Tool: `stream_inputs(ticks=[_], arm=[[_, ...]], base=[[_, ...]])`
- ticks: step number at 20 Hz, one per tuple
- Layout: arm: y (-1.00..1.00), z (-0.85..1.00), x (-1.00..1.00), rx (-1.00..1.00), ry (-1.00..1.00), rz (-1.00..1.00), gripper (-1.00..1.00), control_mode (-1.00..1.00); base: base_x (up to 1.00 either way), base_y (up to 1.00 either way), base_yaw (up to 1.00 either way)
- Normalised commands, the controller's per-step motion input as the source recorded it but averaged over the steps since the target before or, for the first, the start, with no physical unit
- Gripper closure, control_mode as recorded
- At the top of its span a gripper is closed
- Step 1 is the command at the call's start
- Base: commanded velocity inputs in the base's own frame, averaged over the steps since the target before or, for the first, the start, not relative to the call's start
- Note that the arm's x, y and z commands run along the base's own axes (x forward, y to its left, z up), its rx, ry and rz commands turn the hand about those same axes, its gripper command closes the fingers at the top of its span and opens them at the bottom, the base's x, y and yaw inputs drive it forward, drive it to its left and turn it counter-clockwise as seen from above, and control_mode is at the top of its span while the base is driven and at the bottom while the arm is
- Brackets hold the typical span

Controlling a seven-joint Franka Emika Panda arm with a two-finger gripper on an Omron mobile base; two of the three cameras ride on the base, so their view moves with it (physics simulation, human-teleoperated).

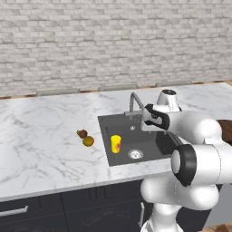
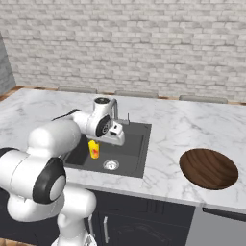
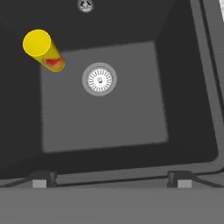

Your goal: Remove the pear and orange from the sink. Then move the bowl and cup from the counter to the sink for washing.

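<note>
With the cup [image 1: 116,143] standing upright in the sink [image 1: 156,147] near its left wall, and the pear [image 1: 82,133] and orange [image 1: 88,141] out on the desk [image 1: 41,145] just left of the basin, you've got only the bowl [image 2: 208,168] left, well off toward the desk's right front edge. Your pincer [image 3: 112,183] hangs open and empty over the basin, fingertips [image 3: 41,179] spread. Risks, as I judge it: the wide shallow bowl slips from a rim pinch, or you knock the cup over lowering it in. No readable writing; only a red-orange mark on the cup.
</note>
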Motion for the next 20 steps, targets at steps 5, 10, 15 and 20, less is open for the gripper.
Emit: stream_inputs(ticks=[5, 10, 15, 20], arm=[[-0.36, 0.18, -0.09, -0.08, 0.01, 0.02, -1.00, -1.00], [-0.35, 0.21, -0.02, -0.10, 0.06, 0.00, -1.00, -1.00], [-0.42, 0.15, -0.07, -0.08, 0.00, 0.00, -1.00, -1.00], [-0.45, 0.09, -0.05, -0.05, 0.01, 0.00, -1.00, -1.00]], base=[[0.00, 0.00, 0.00], [0.00, 0.00, 0.00], [0.00, 0.00, 0.00], [0.00, 0.00, 0.00]])
